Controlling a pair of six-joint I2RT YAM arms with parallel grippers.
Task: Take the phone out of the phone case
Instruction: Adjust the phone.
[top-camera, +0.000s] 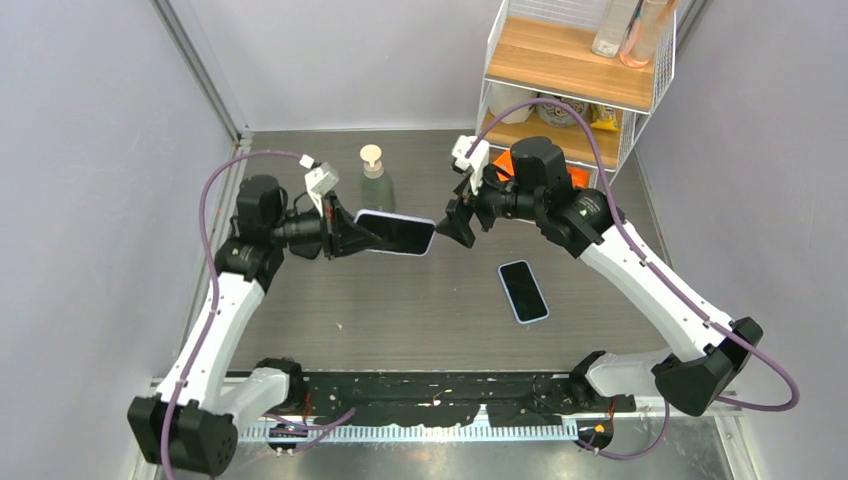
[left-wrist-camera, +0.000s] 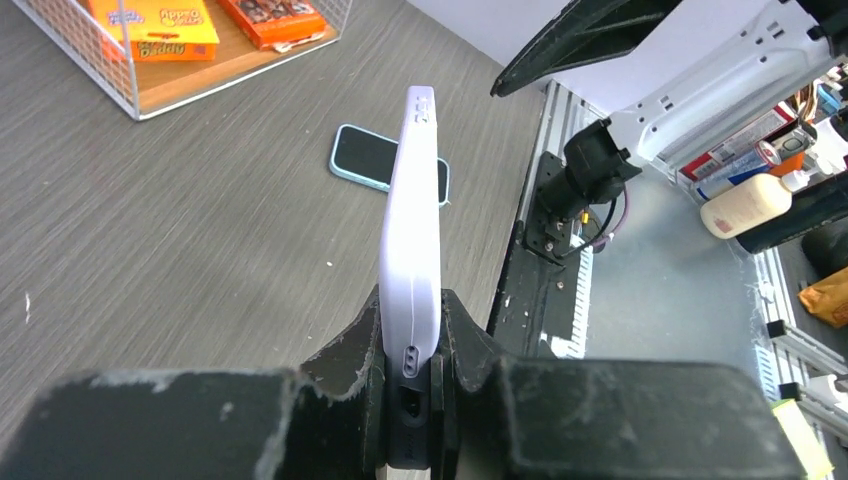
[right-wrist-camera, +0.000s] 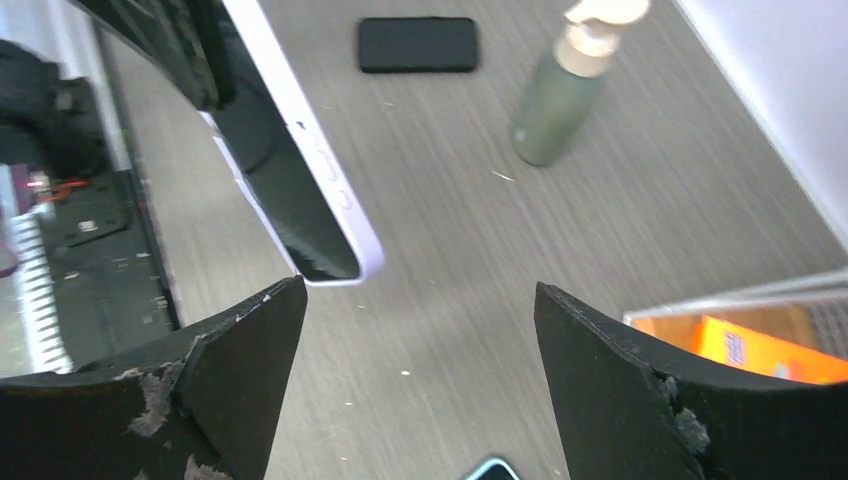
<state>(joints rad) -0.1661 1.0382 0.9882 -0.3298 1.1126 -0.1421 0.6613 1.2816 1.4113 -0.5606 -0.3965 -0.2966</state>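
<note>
left claw (left-wrist-camera: 411, 345) clamped on the short end of the lilac case (top-camera: 395, 233), fingers (left-wrist-camera: 345, 350) pressing both flat sides. case held off the table (top-camera: 400, 320), just left of centre in the top view; edge-up in the left wrist view. phone (right-wrist-camera: 285, 210) seated in the case, dark screen filling its face, lilac rim round it.

right claw (top-camera: 458, 222) wide open, gripping nothing. level with the case's free end, just right of it, not touching.

second phone (top-camera: 523, 291), pale blue edge, flat on the table right of centre, below the right claw. pump bottle (top-camera: 375, 180) upright behind the case, upper centre. wire rack (top-camera: 575, 80) at upper right, orange boxes (left-wrist-camera: 175, 30) on its low shelf. black slab (right-wrist-camera: 418, 45) flat on the table, top of the right wrist view; cannot tell what.
</note>
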